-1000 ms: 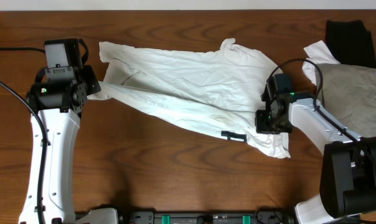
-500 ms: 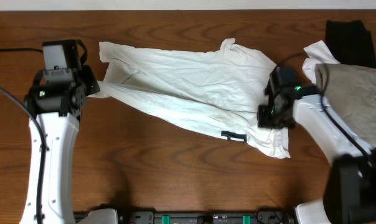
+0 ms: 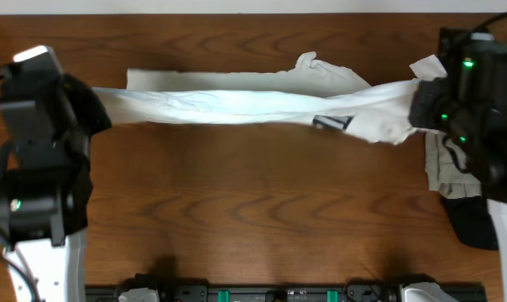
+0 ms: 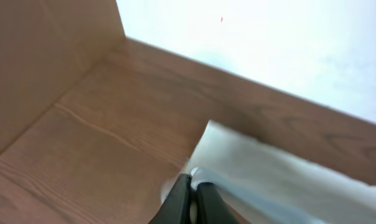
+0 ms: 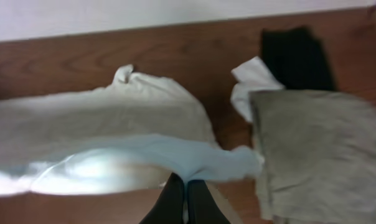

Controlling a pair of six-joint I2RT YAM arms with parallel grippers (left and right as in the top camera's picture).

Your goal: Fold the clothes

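The near part of the white T-shirt (image 3: 253, 102) hangs stretched in a long band between my two grippers, above the table. Its black striped print (image 3: 331, 122) shows near the right end. My left gripper (image 4: 191, 186) is shut on the shirt's left end (image 4: 281, 180). My right gripper (image 5: 183, 193) is shut on the shirt's right end (image 5: 132, 165). Both arms are raised high and close to the overhead camera. A grey-beige garment (image 5: 319, 149) lies at the right with a black garment (image 5: 295, 57) behind it.
A small white cloth (image 5: 253, 81) lies beside the grey-beige garment. The back edge of the table meets a white wall (image 4: 269, 43). A brown board (image 4: 38, 62) stands at the table's left side.
Both arms have risen and pulled apart, lifting the shirt's near part off the table and stretching it into a taut band. The right gripper has moved right toward the grey-beige garment.
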